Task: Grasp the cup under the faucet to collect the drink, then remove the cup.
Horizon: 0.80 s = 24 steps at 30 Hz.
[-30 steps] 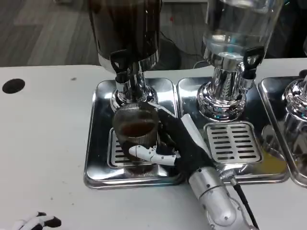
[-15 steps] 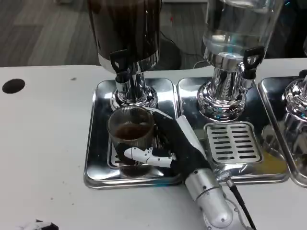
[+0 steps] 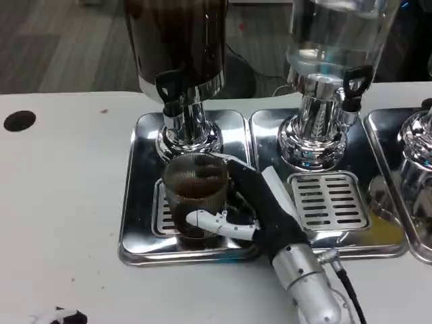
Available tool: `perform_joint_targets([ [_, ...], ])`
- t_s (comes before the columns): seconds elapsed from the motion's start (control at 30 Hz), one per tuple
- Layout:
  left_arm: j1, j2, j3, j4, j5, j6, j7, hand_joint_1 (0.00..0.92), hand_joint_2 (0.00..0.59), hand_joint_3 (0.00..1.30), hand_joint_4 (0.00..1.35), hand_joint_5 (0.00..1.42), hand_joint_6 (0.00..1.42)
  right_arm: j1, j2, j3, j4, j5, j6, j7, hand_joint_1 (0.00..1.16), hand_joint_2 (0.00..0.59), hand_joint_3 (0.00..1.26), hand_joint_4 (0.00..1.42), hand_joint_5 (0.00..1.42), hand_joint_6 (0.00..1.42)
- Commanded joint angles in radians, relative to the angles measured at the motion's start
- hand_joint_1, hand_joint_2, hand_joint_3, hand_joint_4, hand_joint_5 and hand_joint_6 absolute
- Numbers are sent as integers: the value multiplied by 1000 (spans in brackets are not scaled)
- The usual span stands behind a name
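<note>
The right hand (image 3: 253, 202) is wrapped around the cup (image 3: 196, 192). Its black palm is against the cup's right side, and a white finger (image 3: 212, 221) crosses the front of the cup low down. So this hand is grasping the cup.

The cup is see-through with ribbed sides and has brown drink in it. It is upright over the left tray (image 3: 138, 202), above the slotted grate (image 3: 164, 214) at the front of that tray. It is in front of the dark faucet (image 3: 169, 91) and a little below it. You cannot tell if the cup's bottom touches the grate or is lifted off it.

The faucet sticks out of the dark tank (image 3: 179, 40), which stands on a shiny round base (image 3: 185, 135) at the back of the tray.

The right forearm (image 3: 310, 283) is silver and comes in from the bottom right, with a black cable (image 3: 347, 290) beside it.

Just to the right is a 2nd tray (image 3: 266, 135) with its own grate (image 3: 329, 201). A clear tank (image 3: 334, 34) with a black tap (image 3: 354, 84) stands at the back of it. A 3rd tray (image 3: 388, 229) is at the right edge.

A black round hole (image 3: 19, 120) is in the white table (image 3: 61, 202) far to the left.

A small bit of the left hand (image 3: 59, 316) shows at the bottom left corner, well apart from the cup. You cannot tell if it is open or closed.
</note>
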Motion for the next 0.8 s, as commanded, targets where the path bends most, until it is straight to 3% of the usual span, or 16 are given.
perform_joint_targets([
  [0.03,-3,2,-10,0,14,4,-4,0,163,368,250,315,517,17,-5,-7,-50,18,-21,7,747,122,324,357,407,219],
  [0.8,7,3,-8,5,11,-7,12,0,159,359,250,324,517,66,-23,-3,-94,16,-26,25,770,120,326,363,414,236],
])
